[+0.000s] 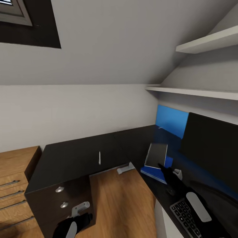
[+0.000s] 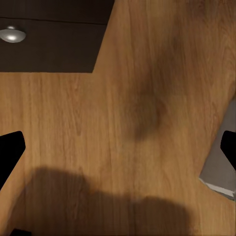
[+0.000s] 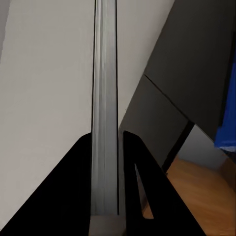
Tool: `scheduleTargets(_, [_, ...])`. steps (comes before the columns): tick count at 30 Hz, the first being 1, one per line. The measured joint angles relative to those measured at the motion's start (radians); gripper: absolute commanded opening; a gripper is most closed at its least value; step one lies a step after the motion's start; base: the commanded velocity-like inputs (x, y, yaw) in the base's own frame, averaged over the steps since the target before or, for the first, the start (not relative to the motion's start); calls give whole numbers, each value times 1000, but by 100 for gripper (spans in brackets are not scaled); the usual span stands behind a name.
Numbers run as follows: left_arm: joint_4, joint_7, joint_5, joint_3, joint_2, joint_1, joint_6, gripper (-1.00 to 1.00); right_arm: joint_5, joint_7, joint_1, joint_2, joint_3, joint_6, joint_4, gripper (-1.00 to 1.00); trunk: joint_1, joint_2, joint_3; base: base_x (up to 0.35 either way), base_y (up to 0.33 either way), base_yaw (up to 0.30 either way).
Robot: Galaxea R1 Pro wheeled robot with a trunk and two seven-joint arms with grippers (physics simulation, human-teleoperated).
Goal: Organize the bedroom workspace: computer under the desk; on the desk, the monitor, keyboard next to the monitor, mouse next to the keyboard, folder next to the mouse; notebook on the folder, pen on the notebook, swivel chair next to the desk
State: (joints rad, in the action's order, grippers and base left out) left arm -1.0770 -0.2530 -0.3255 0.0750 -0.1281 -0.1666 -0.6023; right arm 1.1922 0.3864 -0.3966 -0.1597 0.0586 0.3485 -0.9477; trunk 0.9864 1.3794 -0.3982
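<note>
The grey notebook (image 1: 156, 155) is lifted off the desk (image 1: 135, 145), tilted up on edge above the blue folder (image 1: 155, 172), pinched at its lower corner by the right hand (image 1: 162, 166). Seen from the right wrist, the notebook (image 3: 105, 113) shows edge-on, a thin pale strip between the dark fingers (image 3: 140, 196). The folder lies flat on the dark desk. The black keyboard (image 1: 185, 216) lies nearer, partly hidden. The dark monitor (image 1: 211, 148) stands behind. A thin white pen (image 1: 99, 158) lies on the desk's left section.
</note>
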Motion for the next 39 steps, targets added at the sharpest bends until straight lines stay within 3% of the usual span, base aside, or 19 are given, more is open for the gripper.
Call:
scheduleTargets(18, [0,2,0,0,0,0,0,100,3,-47,0,-3,33,5,42,-100,0,0,0,139,0,0])
scheduleTargets(39, [0,3,-1,-1,-1,0,0,100,4,-160,0,-2,51,6,43,-100,0,0,0,10,0,0])
